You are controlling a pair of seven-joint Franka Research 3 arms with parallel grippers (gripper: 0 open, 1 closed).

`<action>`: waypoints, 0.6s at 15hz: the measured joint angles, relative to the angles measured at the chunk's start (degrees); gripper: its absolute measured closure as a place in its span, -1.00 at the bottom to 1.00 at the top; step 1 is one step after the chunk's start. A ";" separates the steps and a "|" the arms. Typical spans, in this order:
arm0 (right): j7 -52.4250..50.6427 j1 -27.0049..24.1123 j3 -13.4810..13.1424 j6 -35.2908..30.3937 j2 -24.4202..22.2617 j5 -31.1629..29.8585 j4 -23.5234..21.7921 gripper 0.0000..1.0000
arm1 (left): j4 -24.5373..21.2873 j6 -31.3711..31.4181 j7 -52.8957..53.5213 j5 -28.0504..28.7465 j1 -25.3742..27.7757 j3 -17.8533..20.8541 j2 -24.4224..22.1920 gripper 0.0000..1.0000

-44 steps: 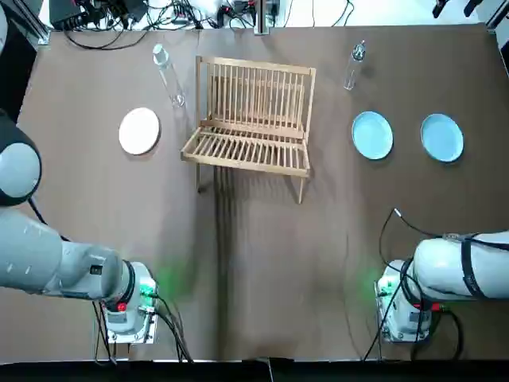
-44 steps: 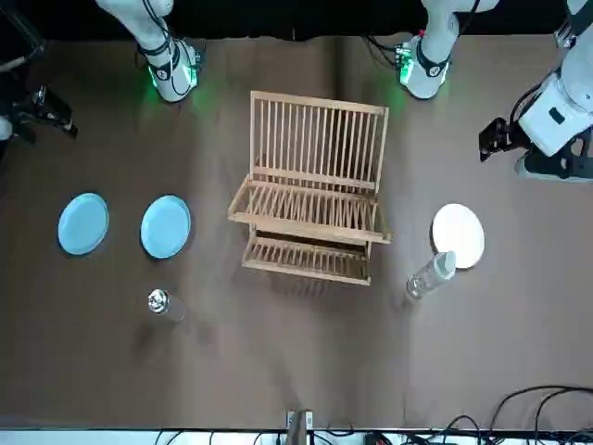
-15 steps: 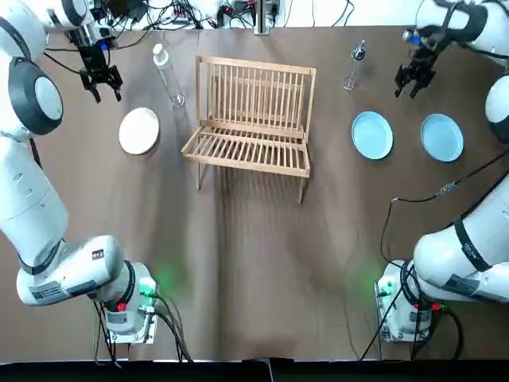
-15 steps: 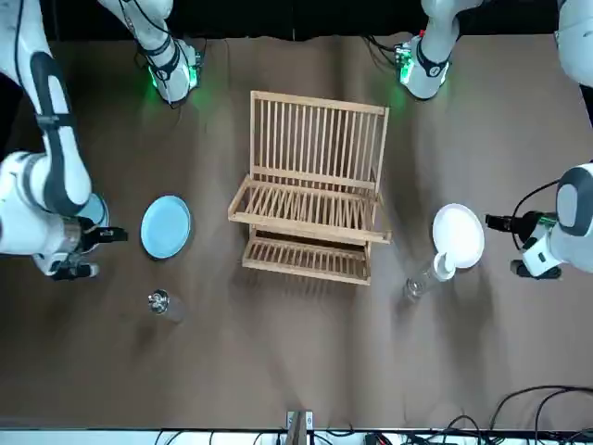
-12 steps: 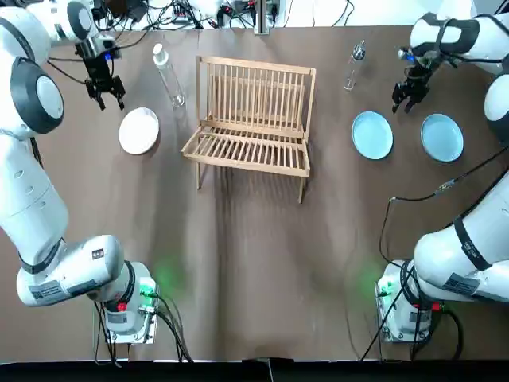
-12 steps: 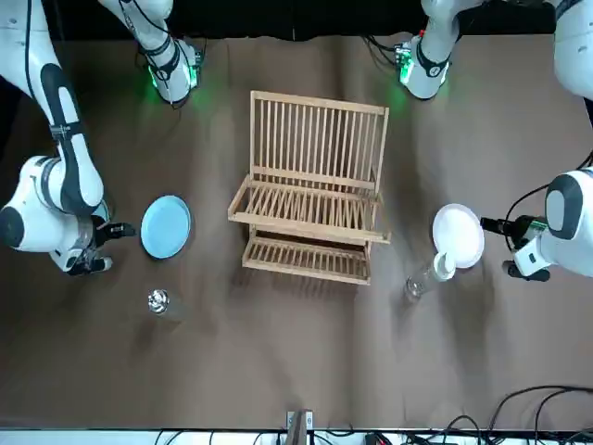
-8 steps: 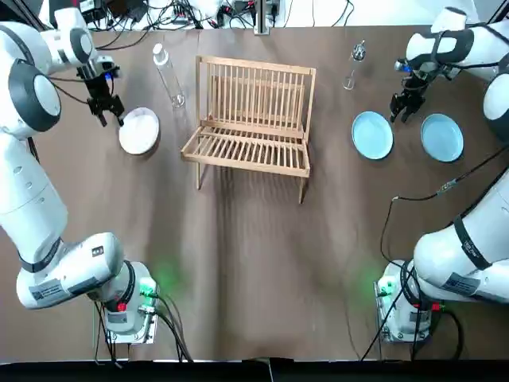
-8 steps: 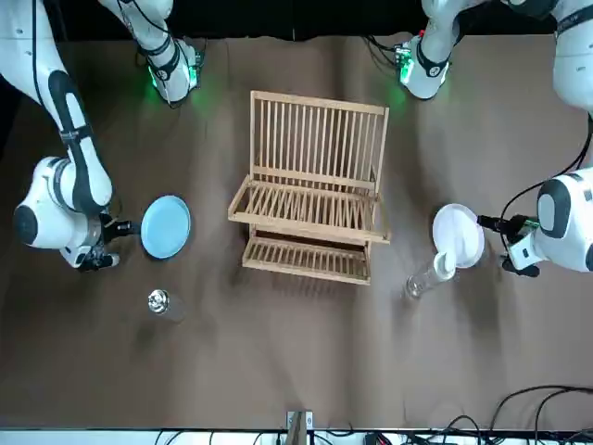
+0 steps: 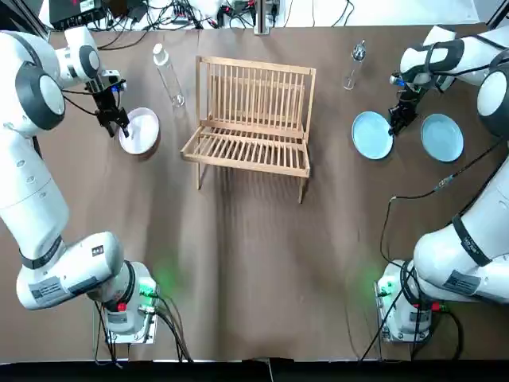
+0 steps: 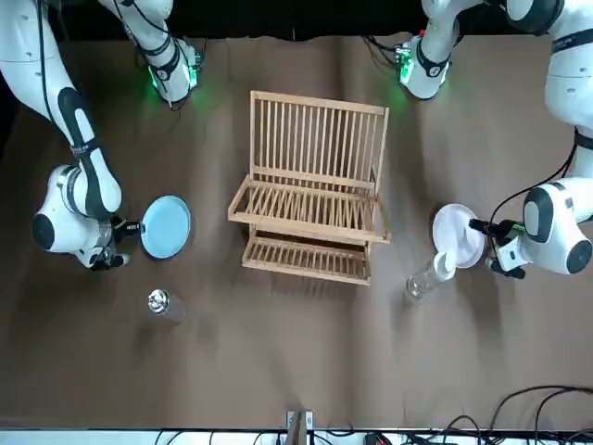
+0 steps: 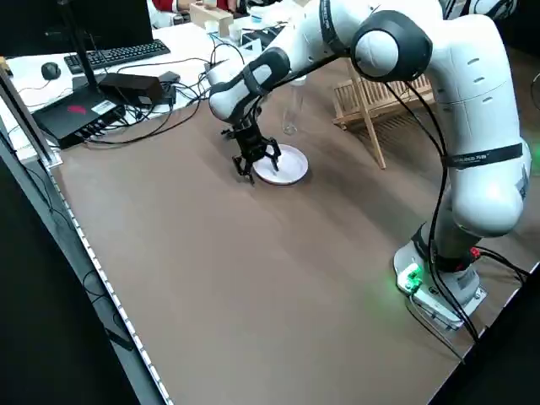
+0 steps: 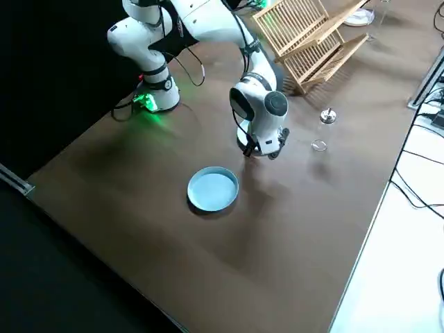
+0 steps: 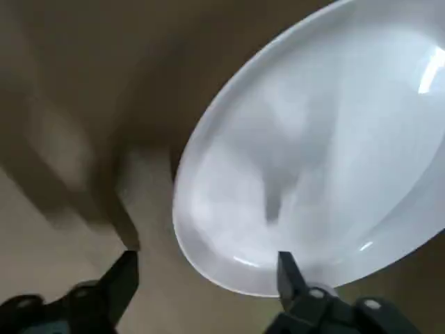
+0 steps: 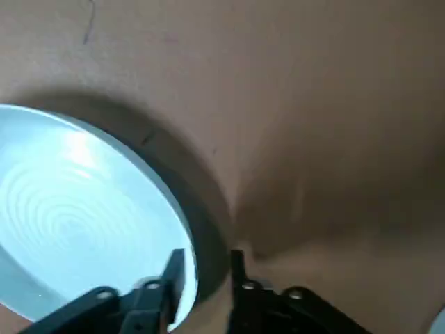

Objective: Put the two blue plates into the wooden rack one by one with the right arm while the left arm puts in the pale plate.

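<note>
The pale plate (image 9: 141, 130) lies flat, left of the wooden rack (image 9: 251, 118). My left gripper (image 9: 119, 127) is low at its outer edge, open, with one finger over the plate (image 13: 306, 160) and the other on the table outside the rim. Two blue plates sit right of the rack. My right gripper (image 9: 395, 122) is down at the nearer blue plate (image 9: 371, 135), on the side facing the farther blue plate (image 9: 442, 137). Its fingers stand narrowly open astride that rim (image 14: 191, 268). Both plates rest on the table.
A clear plastic bottle (image 9: 167, 76) stands just beyond the pale plate, close to the rack's left end. A small glass bottle (image 9: 355, 64) stands beyond the nearer blue plate. Cables and equipment line the far table edge. In the front view the right arm hides the farther blue plate.
Both arms swung out from their bases and came down: the left gripper to the pale plate's outer rim, the right gripper to the nearer blue plate's rim. The plates have not moved.
</note>
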 joint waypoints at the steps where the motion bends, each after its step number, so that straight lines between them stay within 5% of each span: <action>1: 0.00 -0.01 0.00 -0.07 0.19 0.00 0.00 0.67 | 0.00 0.16 0.00 0.00 -0.02 -0.02 0.07 -0.66; 5: 0.00 0.03 0.29 -0.82 0.50 0.09 0.18 0.93 | 0.00 0.21 0.00 0.00 -0.03 -0.03 0.11 -0.21; 9: -0.06 0.55 0.70 -6.80 0.54 0.09 1.40 0.95 | 0.01 0.22 0.00 0.00 -0.03 -0.03 0.14 0.58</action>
